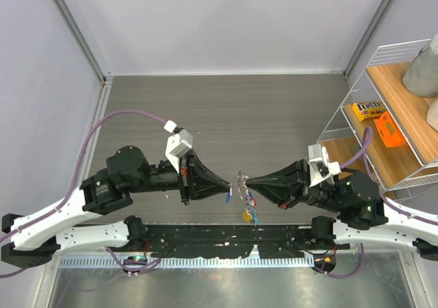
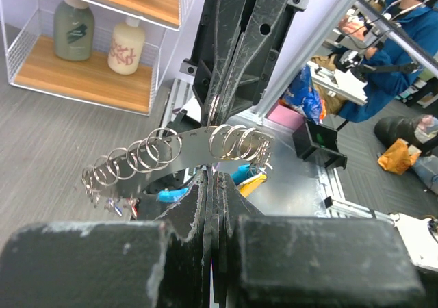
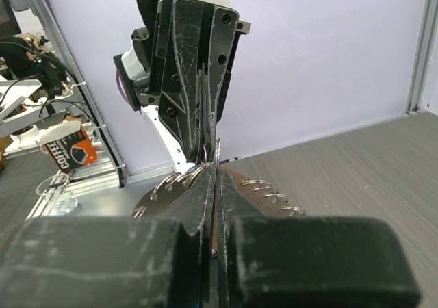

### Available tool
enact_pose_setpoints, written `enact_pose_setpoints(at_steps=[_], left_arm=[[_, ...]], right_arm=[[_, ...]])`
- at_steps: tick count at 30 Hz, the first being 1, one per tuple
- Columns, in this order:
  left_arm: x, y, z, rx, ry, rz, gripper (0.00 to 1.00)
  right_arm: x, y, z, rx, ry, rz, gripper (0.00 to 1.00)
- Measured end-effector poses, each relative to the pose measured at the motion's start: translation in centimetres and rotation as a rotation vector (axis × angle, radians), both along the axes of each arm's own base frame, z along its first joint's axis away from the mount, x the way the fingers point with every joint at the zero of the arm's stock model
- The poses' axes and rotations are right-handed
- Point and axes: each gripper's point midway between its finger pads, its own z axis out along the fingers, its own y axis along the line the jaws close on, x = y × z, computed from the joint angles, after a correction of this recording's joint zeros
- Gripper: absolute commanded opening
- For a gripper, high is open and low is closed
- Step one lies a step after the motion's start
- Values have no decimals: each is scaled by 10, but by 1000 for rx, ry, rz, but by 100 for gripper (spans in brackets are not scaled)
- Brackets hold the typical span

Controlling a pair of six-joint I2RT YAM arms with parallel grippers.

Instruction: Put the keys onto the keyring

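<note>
Hold the keyring [image 2: 195,147] very still with one hand and move the other slowly, so no key slips off. The left hand [image 1: 228,188] and the right hand [image 1: 248,182] are both squeezed together, and the right one seems to pinch the keyring, which sits between their tips, up above the counter [image 1: 274,116]. The keys [image 1: 250,211] hang just under it.

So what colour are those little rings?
Shiny silver; the rings show best in the left wrist view.
</note>
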Motion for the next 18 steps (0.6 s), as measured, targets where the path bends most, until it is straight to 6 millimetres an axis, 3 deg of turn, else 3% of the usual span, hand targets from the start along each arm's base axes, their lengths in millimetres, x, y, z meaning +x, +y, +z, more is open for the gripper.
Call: enact_pose_setpoints(at_steps=[18], left_arm=[[15,1,-1,48,-172,53,0]], right_arm=[[13,9,-13,-62,130,-55,6]])
